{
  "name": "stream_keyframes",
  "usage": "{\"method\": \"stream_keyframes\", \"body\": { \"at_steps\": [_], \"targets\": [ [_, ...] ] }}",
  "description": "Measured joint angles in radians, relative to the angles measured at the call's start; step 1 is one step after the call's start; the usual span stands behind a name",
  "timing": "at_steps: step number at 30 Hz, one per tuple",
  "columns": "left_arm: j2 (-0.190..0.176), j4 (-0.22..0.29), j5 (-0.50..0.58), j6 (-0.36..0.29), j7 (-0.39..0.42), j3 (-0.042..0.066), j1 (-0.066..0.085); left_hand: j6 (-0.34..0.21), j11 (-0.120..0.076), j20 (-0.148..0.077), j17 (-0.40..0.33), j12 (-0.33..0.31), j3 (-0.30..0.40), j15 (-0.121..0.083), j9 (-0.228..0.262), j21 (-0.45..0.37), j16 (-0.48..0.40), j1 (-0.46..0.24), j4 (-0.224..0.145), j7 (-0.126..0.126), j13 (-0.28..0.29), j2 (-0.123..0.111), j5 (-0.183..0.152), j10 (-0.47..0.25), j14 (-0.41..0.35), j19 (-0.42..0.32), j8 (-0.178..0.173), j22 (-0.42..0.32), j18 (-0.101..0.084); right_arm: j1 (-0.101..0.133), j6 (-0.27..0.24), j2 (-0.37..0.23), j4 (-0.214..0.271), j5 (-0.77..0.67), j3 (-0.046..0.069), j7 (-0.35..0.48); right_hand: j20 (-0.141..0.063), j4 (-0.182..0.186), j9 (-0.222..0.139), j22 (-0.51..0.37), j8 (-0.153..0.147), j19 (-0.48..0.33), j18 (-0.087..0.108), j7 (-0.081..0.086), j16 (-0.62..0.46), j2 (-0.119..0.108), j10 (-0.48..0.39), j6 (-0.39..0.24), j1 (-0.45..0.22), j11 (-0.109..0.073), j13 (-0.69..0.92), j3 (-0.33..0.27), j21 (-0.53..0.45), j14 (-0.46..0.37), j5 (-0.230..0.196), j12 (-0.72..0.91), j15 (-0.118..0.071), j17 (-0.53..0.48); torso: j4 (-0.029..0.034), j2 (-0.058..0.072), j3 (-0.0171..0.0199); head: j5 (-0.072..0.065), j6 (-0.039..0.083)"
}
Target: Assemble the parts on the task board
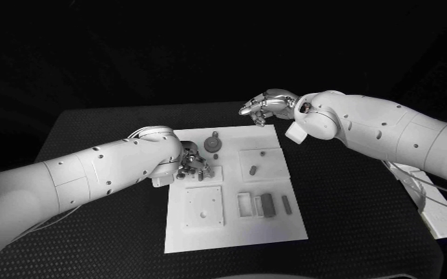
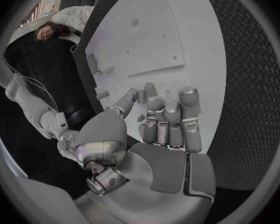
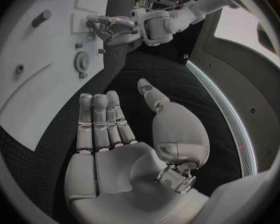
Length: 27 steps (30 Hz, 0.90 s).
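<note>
Nearest me, my left hand is hovering fingers together, seemingly empty, at the task board's nine o'clock edge; parts are lying at four o'clock. I'm keeping my right hand, empty and spread, at one o'clock; I should be descending slowly, squarely.

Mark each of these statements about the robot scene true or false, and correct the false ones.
1. The right robot hand holds a part. False: its palm is bare and its fingers are spread, as the right wrist view shows.
2. The white task board lies on a black table. True.
3. The left robot hand is over the board's left edge. True.
4. A round gear-like part sits near the board's far edge. True.
5. The right robot hand rests flat on the middle of the board. False: it hangs beyond the board's far right corner.
</note>
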Motion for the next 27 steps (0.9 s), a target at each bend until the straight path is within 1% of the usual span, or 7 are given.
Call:
{"method": "stream_keyframes", "body": {
  "at_steps": [7,10,11,13,15,19,27],
  "targets": [
    [-0.001,-0.001,-0.002,-0.002,0.003,0.0,0.0,-0.001,0.0,0.0,0.0,0.0,0.0,0.0,-0.001,0.0,0.0,-0.002,0.0,0.001,0.0,-0.002,0.004,0.0,0.0,0.0,0.0,0.0,0.0,0.0,0.0,-0.001,0.0,0.0,0.0,0.0,0.0,0.0,0.0,0.0,0.0,0.0,0.0,0.0,0.0,0.0,0.0,-0.001,0.0,0.0,0.0,0.0,0.0,0.0,0.0,0.0,0.0,0.0,-0.0001,0.0,0.0003,0.0,-0.001],
    [-0.002,-0.002,-0.002,-0.004,0.005,0.001,0.0,-0.001,0.0,0.0,-0.001,0.0,0.0,-0.004,-0.003,0.0,0.0,-0.003,0.0,0.001,-0.001,-0.003,0.009,0.0,0.004,0.0,0.0,0.0,0.0,0.0,0.0,-0.001,0.0,0.0,0.0,0.0,0.0,0.0,0.0,0.0,0.0,0.0,0.0,0.0,0.0,0.0,0.0,-0.002,0.0,0.0,0.0,0.0,0.0,0.0,0.0,0.0,0.0,-0.001,0.0,0.0,0.0003,0.0,-0.001],
    [-0.002,-0.002,-0.002,-0.004,0.005,0.001,0.0,-0.001,0.0,0.0,-0.001,0.0,0.0,-0.004,-0.003,0.0,0.0,-0.003,0.0,0.001,-0.001,-0.003,0.014,0.0,0.004,0.0,0.0,0.0,0.0,0.0,0.0,-0.001,0.0,0.0,0.0,0.0,0.0,0.0,0.0,0.0,0.0,0.0,0.0,-0.001,0.0,0.0,0.0,-0.002,0.0,0.0,0.0,0.0,0.0,0.0,0.0,0.0,0.0,-0.001,-0.0001,0.0,0.0003,-0.001,-0.001],
    [-0.004,-0.002,-0.002,-0.005,0.007,0.001,0.0,-0.001,0.0,0.0,-0.003,0.0,0.0,-0.005,-0.003,0.0,0.0,-0.012,0.0,0.001,-0.002,-0.012,0.049,0.0,0.005,0.0,0.0,0.0,0.0,0.0,0.0,-0.001,0.0,0.0,0.0,0.0,0.0,0.0,0.0,0.0,0.0,0.0,0.0,-0.001,0.0,0.0,0.0,-0.002,0.0,0.0,0.0,0.0,0.0,0.0,0.0,0.0,0.0,-0.001,0.0,0.0,0.0003,-0.001,-0.002],
    [-0.006,-0.002,-0.003,-0.008,0.009,0.001,0.0,-0.001,0.0,0.0,-0.003,0.0,0.0,-0.005,-0.004,0.0,0.0,-0.017,0.0,0.001,-0.002,-0.017,0.068,0.0,0.005,0.0,0.0,0.0,0.0,0.0,0.0,-0.001,0.0,0.0,0.0,0.0,0.0,0.0,0.0,0.0,0.0,0.0,0.0,-0.001,0.0,0.0,0.0,-0.002,0.0,0.0,0.0,0.0,0.0,0.0,0.0,0.0,0.0,-0.001,0.0001,0.0,0.0003,-0.001,-0.002],
    [-0.011,-0.003,-0.006,-0.016,0.011,0.001,0.0,-0.002,0.0,0.0,-0.003,0.0,0.003,-0.006,-0.004,0.0,0.0,-0.018,0.008,0.001,-0.002,-0.018,0.07,0.0,0.006,0.0,0.0,0.0,0.0,0.0,0.001,-0.002,0.0,0.0,0.0,-0.001,0.0,0.0,0.0,0.0,0.0,0.0,0.0,-0.001,0.0,0.0,0.0,-0.002,0.0,0.0,0.0,0.0,0.0,0.0,0.0,0.0,0.0,-0.001,0.0004,0.0,0.0004,-0.001,-0.002],
    [-0.011,-0.004,-0.008,-0.02,0.011,0.002,0.0,-0.002,0.0,0.0,-0.003,0.0,0.003,-0.005,-0.005,0.0,0.0,-0.022,0.008,0.001,-0.002,-0.022,0.071,0.0,0.006,0.0,0.001,0.0,0.0,0.0,0.002,-0.002,0.0,0.0,0.0,-0.001,0.0,0.0,0.0,0.0,0.0,0.0,0.0,-0.001,0.0,0.0,0.0,-0.002,0.0,0.0,0.0,0.0,0.0,0.0,0.0,0.0,0.0,-0.001,0.0004,0.0,0.0004,-0.001,-0.002]
  ]
}}
